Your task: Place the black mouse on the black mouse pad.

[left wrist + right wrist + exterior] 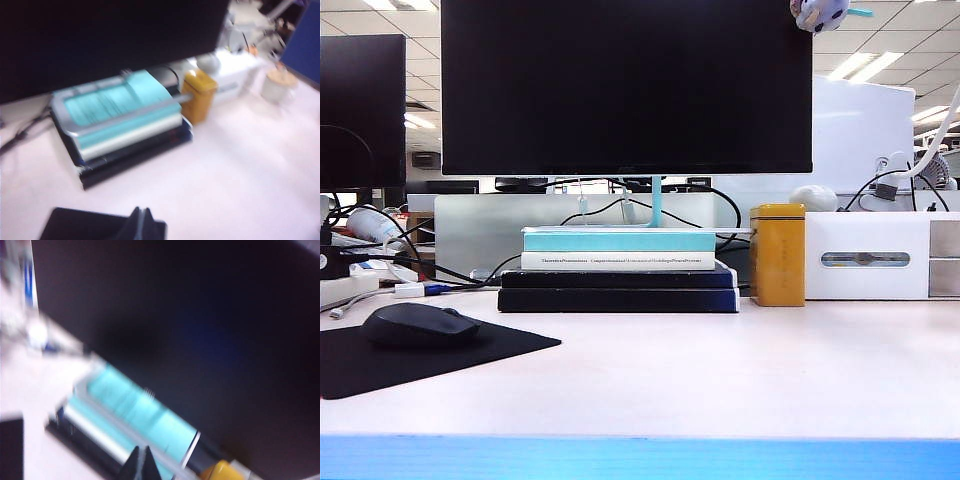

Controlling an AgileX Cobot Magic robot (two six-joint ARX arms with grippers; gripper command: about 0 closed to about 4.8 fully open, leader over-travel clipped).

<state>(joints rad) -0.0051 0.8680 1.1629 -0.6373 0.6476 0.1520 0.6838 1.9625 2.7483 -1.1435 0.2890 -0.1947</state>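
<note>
Looking across the desk: the black mouse [420, 324] sits on the black mouse pad [380, 362], at the left edge of the exterior view.
Mouse on pad: it rests toward the pad's back part, with bare mat showing in front of it and to its right.
My left gripper [142, 220]: its dark fingers are pressed together with nothing between them; it hangs above a corner of the pad [75, 225], well clear of the mat.
Mouse from my left fingers: I cannot see it in the left wrist view, only the mat's corner beside the fingertips.
My right gripper [141, 463]: the fingers are pinched shut and empty, raised in front of the stack of books [135, 420] and the dark monitor [200, 330]; the view is blurred.
Mouse from my right fingers: well apart; only a dark sliver of the pad [11, 450] shows at that view's edge.
Exterior view: neither of my arms appears in it.
Nearby: books [618, 270] under the monitor [625, 85], a yellow tin [778, 254] just beside them, a white box [880, 256] next to the tin.
</note>
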